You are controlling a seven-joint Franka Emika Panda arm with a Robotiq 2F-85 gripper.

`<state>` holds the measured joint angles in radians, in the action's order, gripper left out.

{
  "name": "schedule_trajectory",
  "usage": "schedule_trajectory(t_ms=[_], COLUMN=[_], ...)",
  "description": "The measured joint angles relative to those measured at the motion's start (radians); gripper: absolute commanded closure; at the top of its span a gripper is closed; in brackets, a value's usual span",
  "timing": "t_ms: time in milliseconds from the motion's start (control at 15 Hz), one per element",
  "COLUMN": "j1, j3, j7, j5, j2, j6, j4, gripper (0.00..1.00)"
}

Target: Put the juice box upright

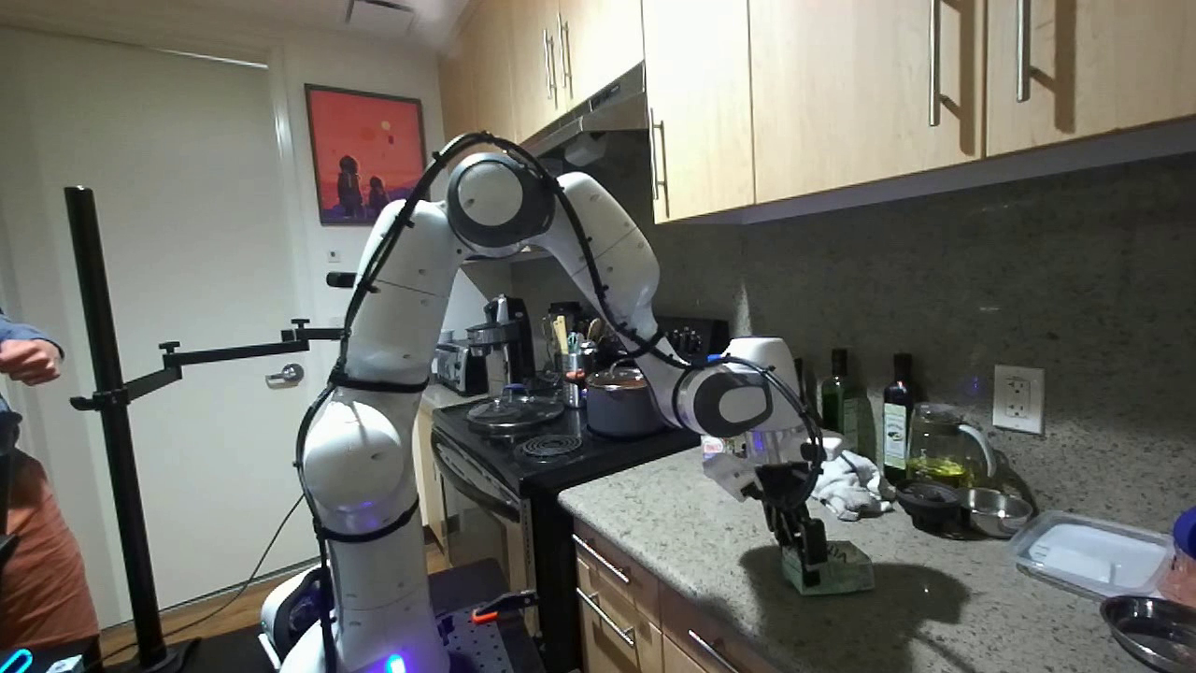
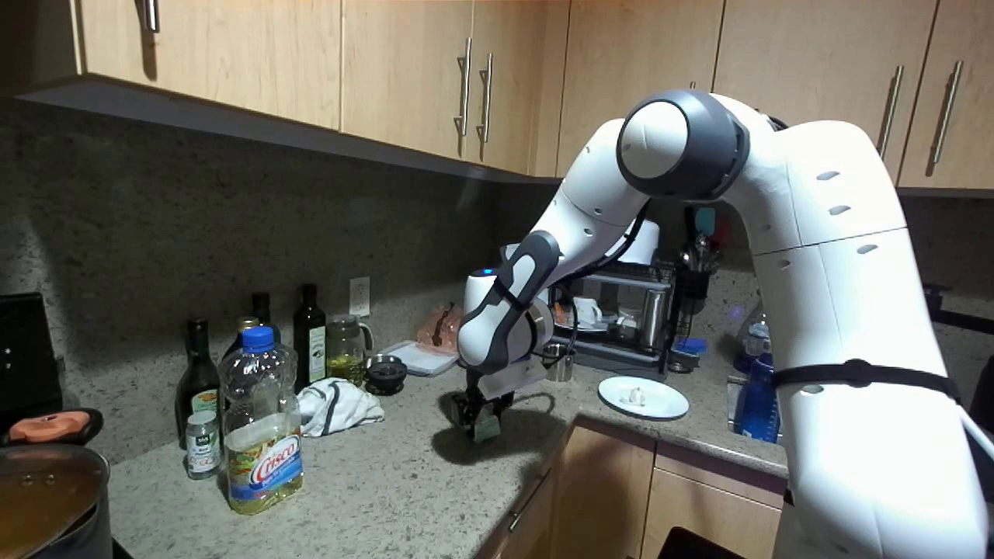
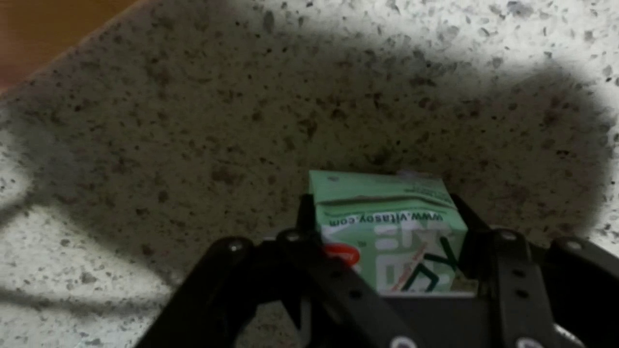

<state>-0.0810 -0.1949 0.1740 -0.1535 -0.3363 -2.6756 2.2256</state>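
The juice box (image 3: 387,241) is a small green carton with lettering and a red oval mark. It lies on its side on the speckled counter, with a broad printed face up and its folded end visible in the wrist view. It also shows in both exterior views (image 1: 846,570) (image 2: 488,427). My gripper (image 3: 387,217) points down with one finger against each side of the box and looks shut on it. The gripper shows in both exterior views (image 1: 809,550) (image 2: 470,415), partly covering the box. I cannot tell whether the box is slightly off the counter.
A white towel (image 1: 850,484), a glass jug (image 1: 937,447), dark bottles (image 1: 897,416) and a plastic container (image 1: 1091,551) stand along the back wall. An oil bottle (image 2: 262,435) and a white plate (image 2: 660,402) flank the gripper. The counter's front edge (image 3: 72,46) is near.
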Motion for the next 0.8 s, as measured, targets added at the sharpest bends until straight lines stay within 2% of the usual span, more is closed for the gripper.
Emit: schedule_trajectory(t_ms=[400, 800], j1=[0.016, 0.034], j3=[-0.03, -0.074], j7=[0.008, 0.032], j5=[-0.088, -0.223], j2=[0.0, 0.001], j6=[0.046, 0.126], j4=[-0.016, -0.046], gripper=[0.44, 0.46])
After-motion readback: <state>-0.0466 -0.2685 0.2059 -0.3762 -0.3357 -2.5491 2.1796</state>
